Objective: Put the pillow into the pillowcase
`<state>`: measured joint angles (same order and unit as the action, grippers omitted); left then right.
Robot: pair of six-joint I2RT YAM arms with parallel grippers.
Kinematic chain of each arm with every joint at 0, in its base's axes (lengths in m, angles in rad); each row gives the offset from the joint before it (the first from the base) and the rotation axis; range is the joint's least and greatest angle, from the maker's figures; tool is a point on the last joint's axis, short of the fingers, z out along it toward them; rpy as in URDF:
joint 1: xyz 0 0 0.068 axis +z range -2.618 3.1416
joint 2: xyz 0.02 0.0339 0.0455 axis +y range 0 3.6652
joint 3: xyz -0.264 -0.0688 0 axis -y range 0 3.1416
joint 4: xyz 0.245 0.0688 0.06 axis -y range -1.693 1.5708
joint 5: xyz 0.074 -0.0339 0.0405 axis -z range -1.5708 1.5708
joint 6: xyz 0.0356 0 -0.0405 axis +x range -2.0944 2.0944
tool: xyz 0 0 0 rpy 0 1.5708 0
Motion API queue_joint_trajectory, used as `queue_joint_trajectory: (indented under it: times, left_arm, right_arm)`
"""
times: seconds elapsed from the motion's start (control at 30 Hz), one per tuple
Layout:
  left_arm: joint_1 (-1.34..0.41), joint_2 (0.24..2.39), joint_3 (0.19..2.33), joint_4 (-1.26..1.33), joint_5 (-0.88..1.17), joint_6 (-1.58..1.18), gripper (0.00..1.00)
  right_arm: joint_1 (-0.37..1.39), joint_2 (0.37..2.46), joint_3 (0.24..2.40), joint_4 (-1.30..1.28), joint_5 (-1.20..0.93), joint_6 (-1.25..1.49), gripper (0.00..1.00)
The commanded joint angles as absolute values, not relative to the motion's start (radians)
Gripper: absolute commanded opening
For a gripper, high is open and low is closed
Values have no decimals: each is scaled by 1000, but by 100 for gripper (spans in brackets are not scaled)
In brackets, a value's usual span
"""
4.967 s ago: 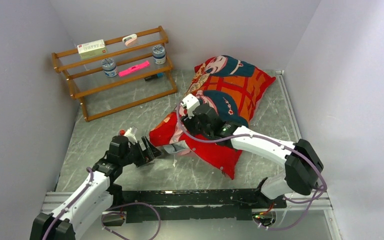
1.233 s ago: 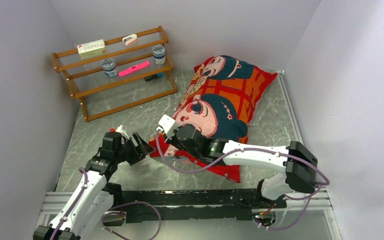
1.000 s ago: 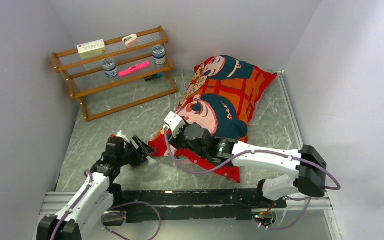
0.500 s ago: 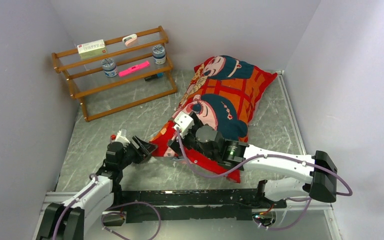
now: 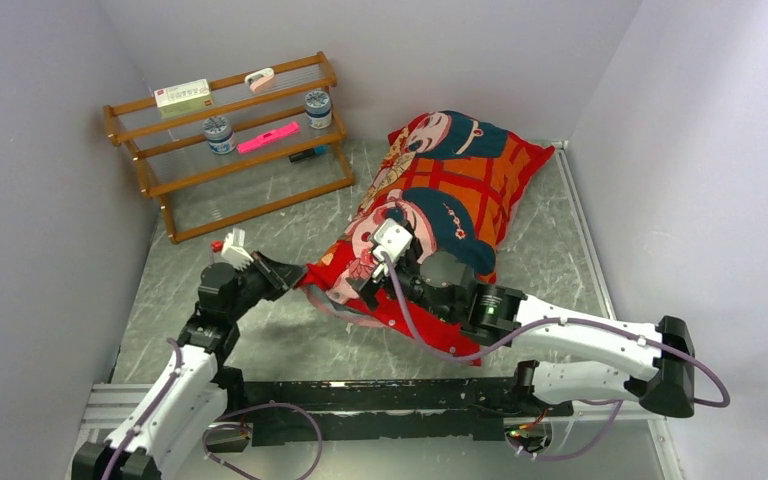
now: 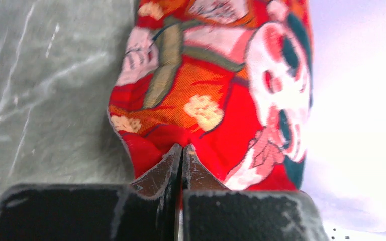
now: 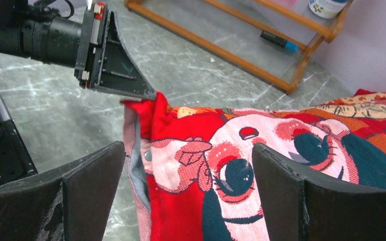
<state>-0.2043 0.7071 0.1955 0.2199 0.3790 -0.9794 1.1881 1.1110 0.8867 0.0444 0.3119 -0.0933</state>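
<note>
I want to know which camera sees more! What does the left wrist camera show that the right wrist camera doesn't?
Only the left wrist view: a very close look from behind at the left end effector, its two fingers pressed together on a red corner of the pillowcase.

Only the right wrist view: the right end effector with its fingers spread wide open, the wooden rack and a jar on it.

Both: the pillowcase, its pinched corner and the grey table.
</note>
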Motion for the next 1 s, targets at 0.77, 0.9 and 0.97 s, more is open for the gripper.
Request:
queue_joint_trajectory:
  times: [0.77,0.9,0.97]
  left_arm:
    - [-204,714,496,-24,381,-954,5]
    - [-203,726,511,-32,371,-959,5]
    - [-204,735,523,-40,370,-959,5]
  right_arm:
    - [1531,1510,859,194,766,-601,100]
    - [1548,1602,876,208,884,-632,100]
    - [1548,1632,873,237,925,-661,100]
